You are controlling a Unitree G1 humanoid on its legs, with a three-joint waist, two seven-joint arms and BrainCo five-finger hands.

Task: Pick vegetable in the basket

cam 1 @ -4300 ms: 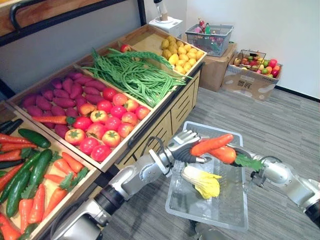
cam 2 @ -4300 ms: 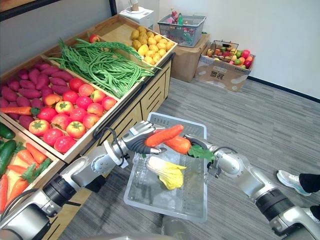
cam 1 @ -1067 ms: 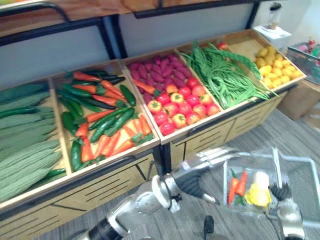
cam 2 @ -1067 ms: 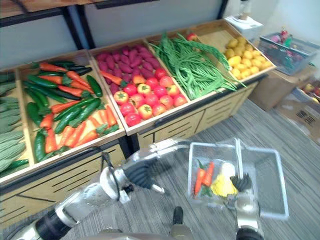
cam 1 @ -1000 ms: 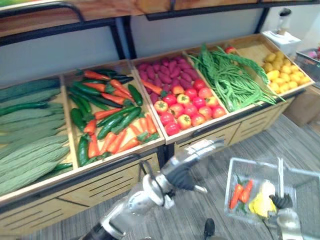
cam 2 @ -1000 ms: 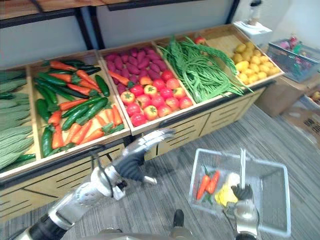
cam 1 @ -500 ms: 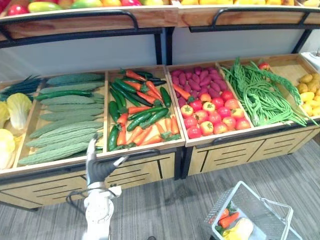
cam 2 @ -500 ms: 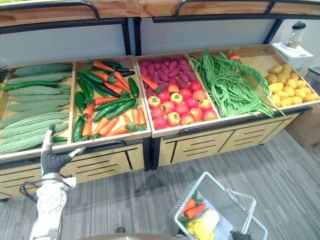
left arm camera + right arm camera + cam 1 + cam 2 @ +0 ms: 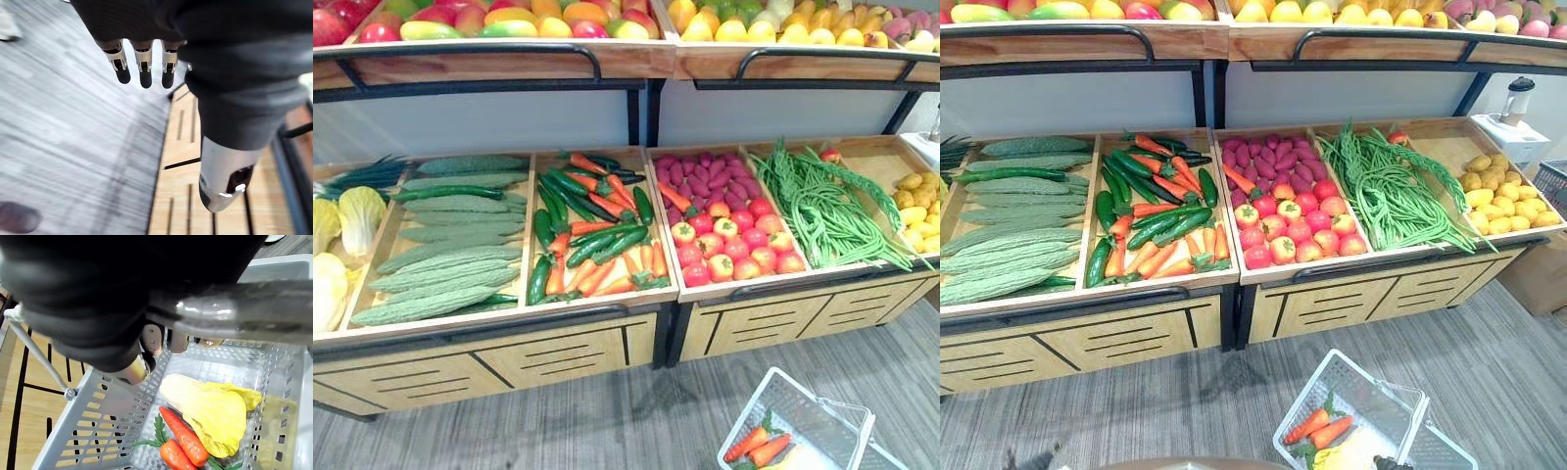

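Note:
A clear plastic basket [image 9: 1383, 397] hangs low at the right, in front of the vegetable stand. It holds two carrots [image 9: 1318, 428] and a yellow-leafed cabbage [image 9: 210, 411]. In the right wrist view my right hand [image 9: 146, 340] has its fingers curled round the basket's metal handle [image 9: 244, 308], and the carrots [image 9: 183, 438] lie below beside the cabbage. My left hand [image 9: 142, 63] shows in the left wrist view with straight fingers and nothing in it, over the grey floor next to the stand's wooden drawer front [image 9: 186, 166].
The stand's bins hold bitter gourds [image 9: 440, 245], cucumbers mixed with carrots [image 9: 592, 235], tomatoes with purple sweet potatoes [image 9: 724, 225], green beans [image 9: 822, 206] and yellow produce [image 9: 915, 206]. A fruit shelf [image 9: 558, 20] runs above. Grey floor [image 9: 607, 421] lies before the drawers.
The head camera has tilted up, showing more of the upper shelf. My left hand, raised before the drawers half a second ago, has dropped to the bottom edge of the right eye view, where only its fingertips show. The basket stays in my right hand.

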